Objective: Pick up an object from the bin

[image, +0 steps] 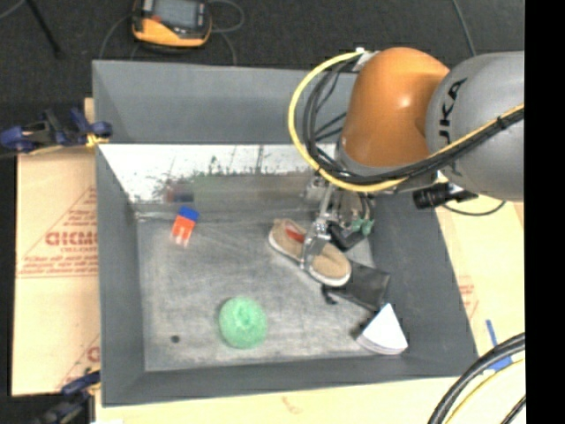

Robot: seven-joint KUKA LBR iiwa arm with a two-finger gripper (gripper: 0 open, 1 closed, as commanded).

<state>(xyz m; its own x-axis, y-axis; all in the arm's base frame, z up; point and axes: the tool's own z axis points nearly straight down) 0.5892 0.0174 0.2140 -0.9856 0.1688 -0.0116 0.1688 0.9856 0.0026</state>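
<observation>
The pincer (314,240) hangs over a small tan-soled shoe (332,268), probably aligned to grasp it. Wide or narrow, I cannot tell.

The arm (459,122), with its orange cover (393,104), comes in from the upper right. Its gripper (312,250) is down on a tan shoe (333,269) right of the bin's (265,104) centre. A black piece (360,288) and a white wedge (386,332) lie lower right. A green ball (242,321) sits at lower centre, and an orange-and-blue block (184,225) at the upper left.
</observation>
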